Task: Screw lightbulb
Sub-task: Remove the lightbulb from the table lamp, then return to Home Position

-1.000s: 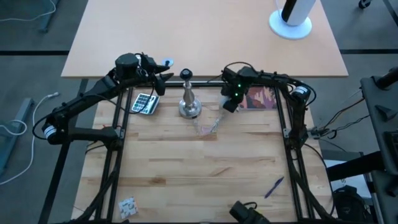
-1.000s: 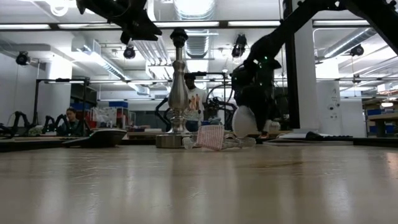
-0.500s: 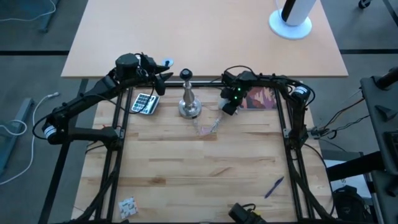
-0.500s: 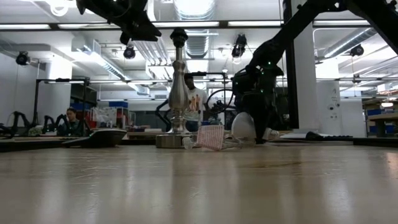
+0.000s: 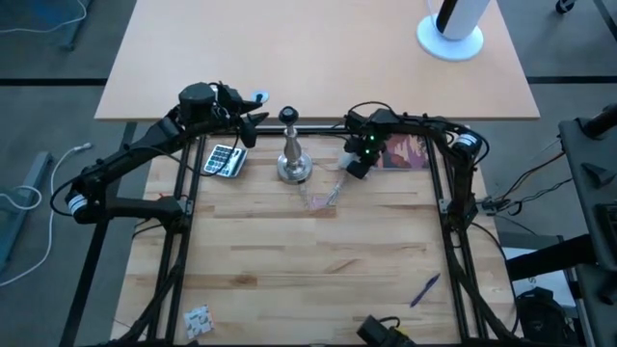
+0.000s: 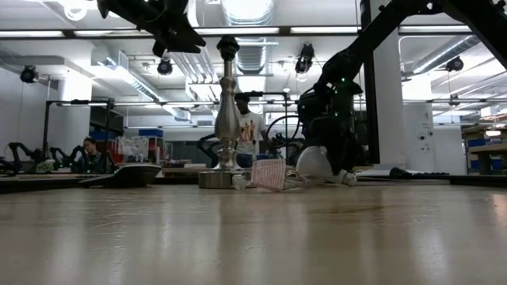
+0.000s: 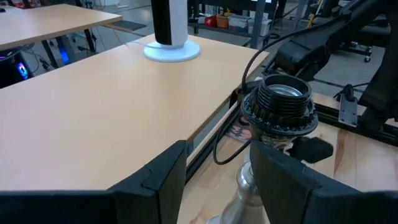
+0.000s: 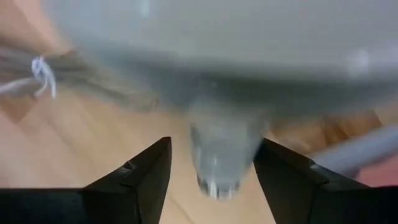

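Observation:
The white frosted lightbulb [image 6: 314, 164] lies on the table right of the silver stand [image 5: 293, 159], which rests on its round base. My right gripper [image 5: 355, 170] is low over the bulb and open. In the right wrist view its two fingers stand on either side of the bulb's grey screw base [image 8: 219, 155]; whether they touch it, I cannot tell. The high view hides the bulb under this gripper. My left gripper [image 5: 253, 120] is open and empty, level with the stand's black socket top [image 7: 283, 102] and just to its left.
A small mesh bag [image 6: 268, 174] lies between stand and bulb. A calculator [image 5: 224, 159] lies left of the stand and a picture card [image 5: 405, 151] right of my right gripper. A pen [image 5: 424, 287] lies near the front right. A large white cylinder [image 5: 451, 24] stands on the far table.
My right gripper has gone down toward the table and a little toward the near edge, opening over the bulb, so that less of the bulb shows in the low view.

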